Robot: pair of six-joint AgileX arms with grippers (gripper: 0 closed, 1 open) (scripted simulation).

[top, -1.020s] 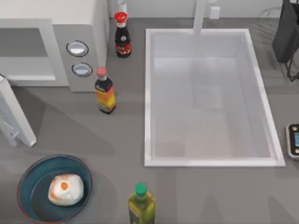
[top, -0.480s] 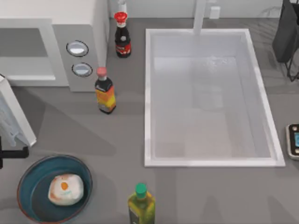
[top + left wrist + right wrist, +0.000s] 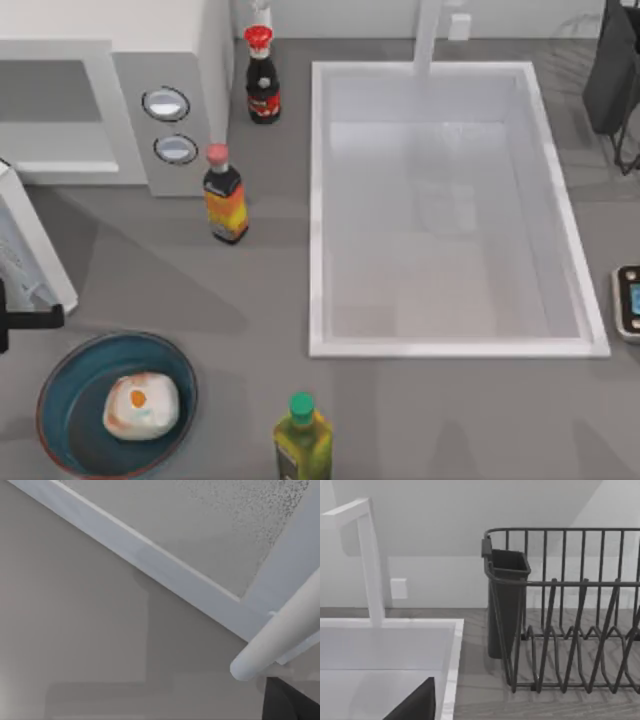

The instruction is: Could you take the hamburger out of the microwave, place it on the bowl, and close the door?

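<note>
Grey worktop [image 3: 150, 290] is carrying the microwave [image 3: 170, 90] at its back left corner, with the cavity standing open. The door [image 3: 30, 250] is swinging out toward the left edge, its pale window facing sideways. The left wrist view is looking closely at that door's frame and its white bar handle [image 3: 275, 640].

The left pincer [image 3: 25, 320] is showing as a dark finger at the worktop's left edge, just beside the outer end of the door; whether it is open or closed, or gripping anything, I cannot tell.

The bowl [image 3: 70, 385] is sitting at the front left corner, with the hamburger [image 3: 140, 405] lying inside it, right of its middle.

A white sink basin [image 3: 450, 210] is occupying the right half of the worktop. Two dark bottles are standing between microwave and sink: one red-capped [image 3: 262, 80], one with an orange label [image 3: 225, 200]. A green-capped bottle [image 3: 303, 440] is standing at the front edge.

The right wrist view is facing a dark wire dish rack [image 3: 570, 610] beside the sink.
</note>
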